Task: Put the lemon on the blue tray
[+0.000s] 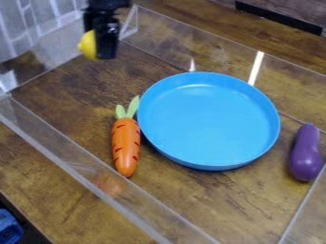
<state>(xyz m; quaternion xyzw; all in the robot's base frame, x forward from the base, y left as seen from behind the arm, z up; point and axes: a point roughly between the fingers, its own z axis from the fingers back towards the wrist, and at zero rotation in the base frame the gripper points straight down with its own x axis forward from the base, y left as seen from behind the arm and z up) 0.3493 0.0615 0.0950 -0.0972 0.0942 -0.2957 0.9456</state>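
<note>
Near the top left of the camera view, the dark pincer [105, 36] is grasping the lemon [88, 44], holding it raised off the brown desk [64, 95], with the yellow fruit showing at the pincer's left side. Its arm comes in from the upper edge and its fingers reach downward, slightly blurred. Bare wood lies between the lemon and the blue tray [209, 120]. The tray's left rim has the carrot [126, 143] just beside it, green top toward the top of the view; beyond the right rim, somewhat apart, rests the purple eggplant [306, 152]. A clear wall [95, 172] runs diagonally across the lower left.
</note>
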